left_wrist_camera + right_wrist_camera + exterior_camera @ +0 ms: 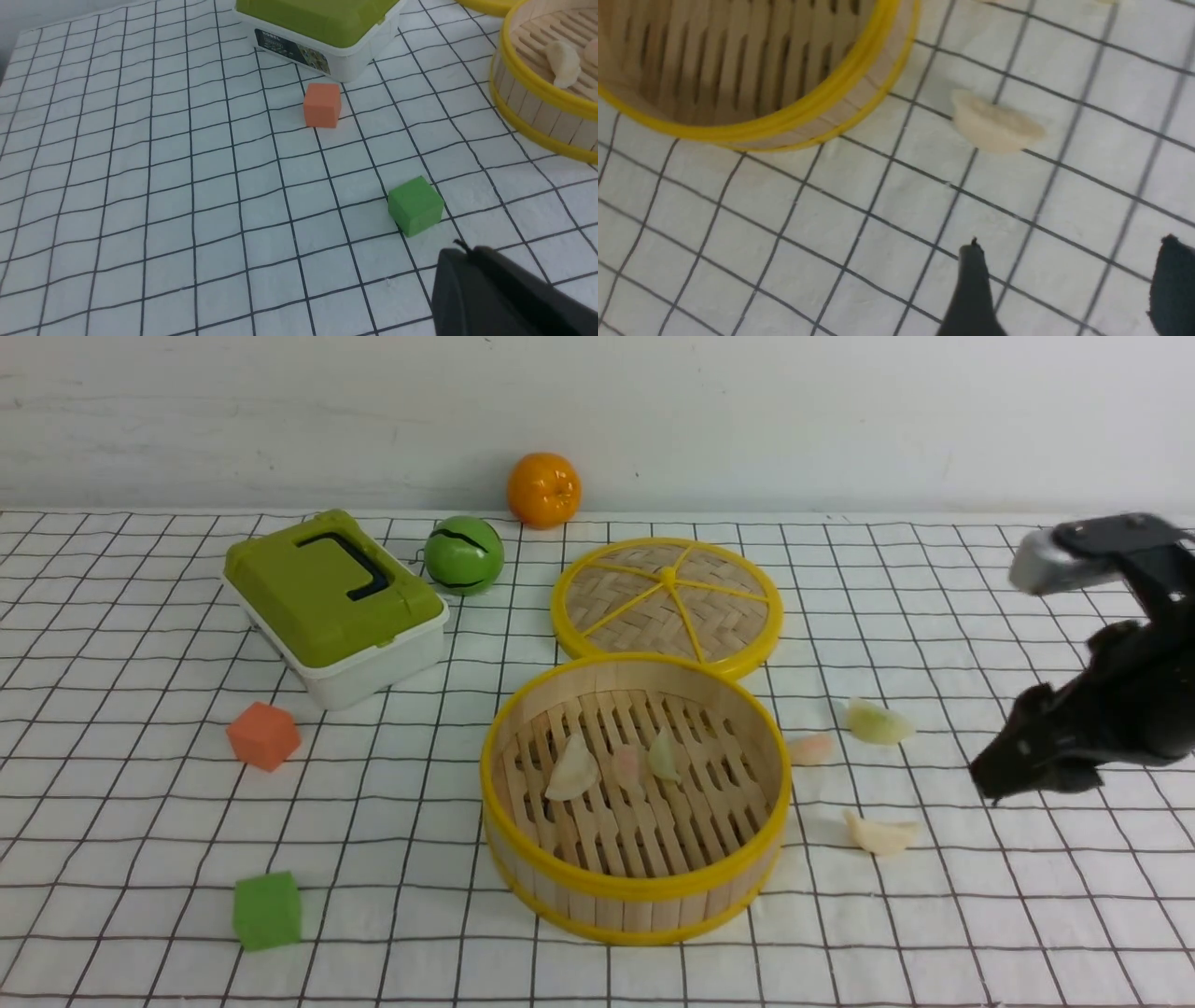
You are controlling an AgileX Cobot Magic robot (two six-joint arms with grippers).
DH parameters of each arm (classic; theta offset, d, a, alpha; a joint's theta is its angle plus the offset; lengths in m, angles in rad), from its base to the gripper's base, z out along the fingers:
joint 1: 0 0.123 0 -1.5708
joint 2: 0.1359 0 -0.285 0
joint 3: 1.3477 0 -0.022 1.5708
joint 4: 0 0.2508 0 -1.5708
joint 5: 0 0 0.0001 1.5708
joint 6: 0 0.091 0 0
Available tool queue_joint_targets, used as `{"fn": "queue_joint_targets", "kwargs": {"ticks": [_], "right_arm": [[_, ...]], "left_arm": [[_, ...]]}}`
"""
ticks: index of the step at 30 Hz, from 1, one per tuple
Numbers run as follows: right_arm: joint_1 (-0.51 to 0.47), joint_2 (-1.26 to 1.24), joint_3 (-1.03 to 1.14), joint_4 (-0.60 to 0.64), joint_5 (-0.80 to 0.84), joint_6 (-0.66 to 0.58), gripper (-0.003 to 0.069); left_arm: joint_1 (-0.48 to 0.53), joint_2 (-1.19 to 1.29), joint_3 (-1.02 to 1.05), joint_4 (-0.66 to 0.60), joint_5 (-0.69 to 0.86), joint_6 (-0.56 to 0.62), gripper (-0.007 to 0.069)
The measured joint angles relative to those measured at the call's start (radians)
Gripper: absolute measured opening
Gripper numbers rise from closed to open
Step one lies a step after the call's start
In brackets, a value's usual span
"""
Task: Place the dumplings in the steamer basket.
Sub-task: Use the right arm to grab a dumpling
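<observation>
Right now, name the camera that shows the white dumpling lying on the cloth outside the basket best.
The right wrist view: the white dumpling lies close and whole beside the steamer basket, slightly blurred. The front view shows it small, right of the basket. The left wrist view misses it.

Front view: wide, looking forward over the checked cloth (934,915). Wrist views: close, angled downward; steamer basket (635,901) shared by all three.
</observation>
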Motion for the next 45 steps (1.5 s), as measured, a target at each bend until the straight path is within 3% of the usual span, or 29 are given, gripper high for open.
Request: {"fn": "queue_joint_targets", "kwargs": {"ticks": [1, 6, 14, 20, 24, 29, 45], "right_arm": [[0.011, 0.049, -0.001, 0.046, -0.016, -0.109, 0.0482], [0.086, 0.176, -0.001, 0.064, -0.103, -0.326, 0.0482], [0.172, 0.297, -0.003, -0.132, -0.304, -0.383, 0.0482], [0.187, 0.360, -0.003, -0.155, -0.361, -0.382, 0.0479], [0.187, 0.379, -0.003, -0.155, -0.362, -0.303, 0.0395], [0.186, 0.374, -0.006, -0.154, -0.362, -0.222, 0.0225], [0.186, 0.247, -0.015, -0.166, -0.187, 0.074, 0.0200]], "left_arm": [[0.000, -0.019, 0.045, 0.002, -0.034, -0.003, -0.0013], [0.000, -0.044, 0.149, 0.003, -0.120, -0.023, -0.0013], [0.000, -0.075, 0.152, 0.009, -0.136, -0.047, -0.0013], [0.000, -0.075, 0.152, 0.010, -0.136, -0.052, -0.0013], [0.000, -0.075, 0.152, 0.028, -0.144, -0.052, -0.0013], [0.000, -0.075, 0.152, 0.050, -0.148, -0.056, -0.0013], [0.000, -0.109, 0.152, 0.054, -0.135, -0.079, -0.0013]]}}
